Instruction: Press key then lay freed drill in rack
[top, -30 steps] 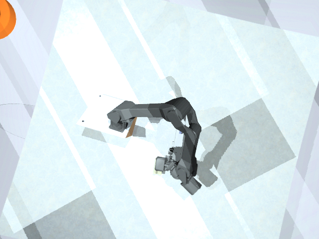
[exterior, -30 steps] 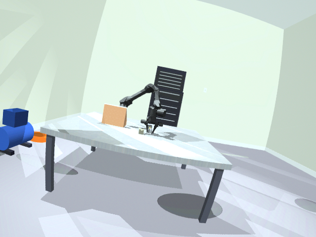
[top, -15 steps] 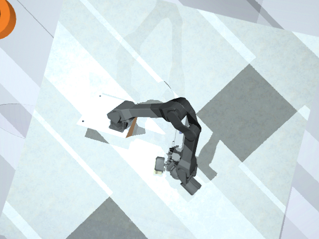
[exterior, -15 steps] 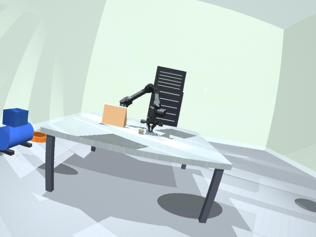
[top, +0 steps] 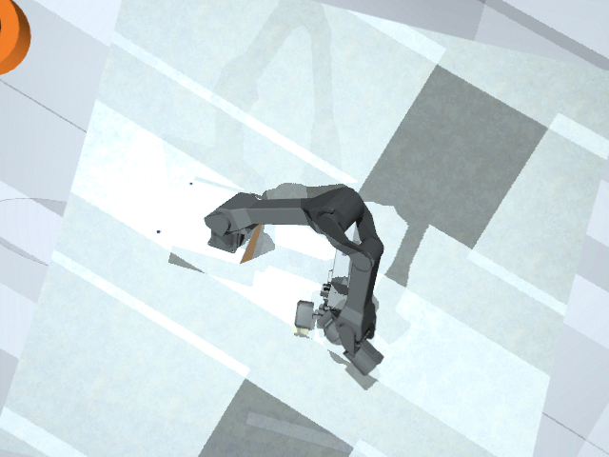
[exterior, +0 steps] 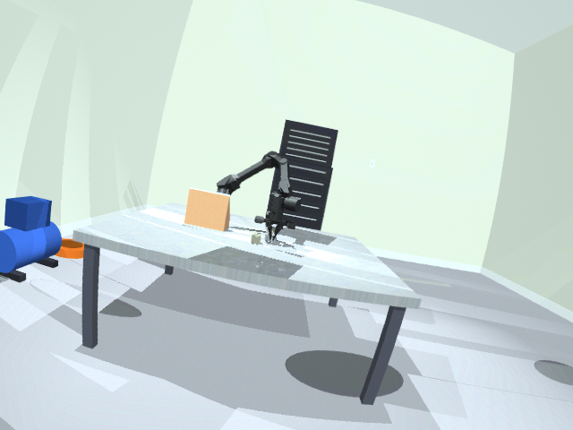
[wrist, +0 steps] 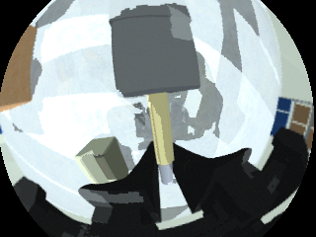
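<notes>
My gripper (wrist: 158, 142) (exterior: 273, 240) is low over the table, with its fingertips closed in on both sides of a slim tan rod (wrist: 159, 123). The rod looks like the drill. Its short grey end (wrist: 166, 174) shows between the fingers, and its other end meets a dark grey block (wrist: 155, 54). A small beige block (wrist: 101, 162) (exterior: 255, 238) (top: 301, 332), which looks like the rack, stands beside the left finger in the wrist view. In the top view the hand hides the fingertips and rod. I cannot make out the key.
A tan upright board (exterior: 207, 209) (wrist: 16, 66) (top: 251, 246) stands on the table (exterior: 152, 238) near the arm's base. A dark louvred cabinet (exterior: 307, 152) is behind the table. Blue equipment (exterior: 28, 243) and an orange ring (exterior: 70, 253) are on the floor.
</notes>
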Robot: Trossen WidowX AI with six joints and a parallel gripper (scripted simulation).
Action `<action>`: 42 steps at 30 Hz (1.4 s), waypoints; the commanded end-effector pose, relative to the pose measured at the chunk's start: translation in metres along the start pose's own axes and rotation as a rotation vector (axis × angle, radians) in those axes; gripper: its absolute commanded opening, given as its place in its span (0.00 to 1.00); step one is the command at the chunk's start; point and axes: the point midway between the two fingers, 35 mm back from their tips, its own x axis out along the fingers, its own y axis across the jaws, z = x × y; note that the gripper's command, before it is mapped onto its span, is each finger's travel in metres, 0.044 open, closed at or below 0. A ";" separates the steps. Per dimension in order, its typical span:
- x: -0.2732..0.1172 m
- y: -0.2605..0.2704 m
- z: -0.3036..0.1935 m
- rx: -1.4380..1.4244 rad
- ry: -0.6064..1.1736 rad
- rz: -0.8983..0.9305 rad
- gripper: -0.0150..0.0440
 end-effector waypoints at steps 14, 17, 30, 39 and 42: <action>0.000 0.000 -0.023 0.000 0.002 0.001 0.25; 0.000 0.000 -0.027 0.000 0.002 0.001 0.25; -0.001 0.000 -0.047 -0.001 0.004 0.001 0.25; -0.002 0.000 -0.059 -0.001 0.005 0.000 0.25; -0.002 0.000 -0.064 -0.001 0.005 0.000 0.25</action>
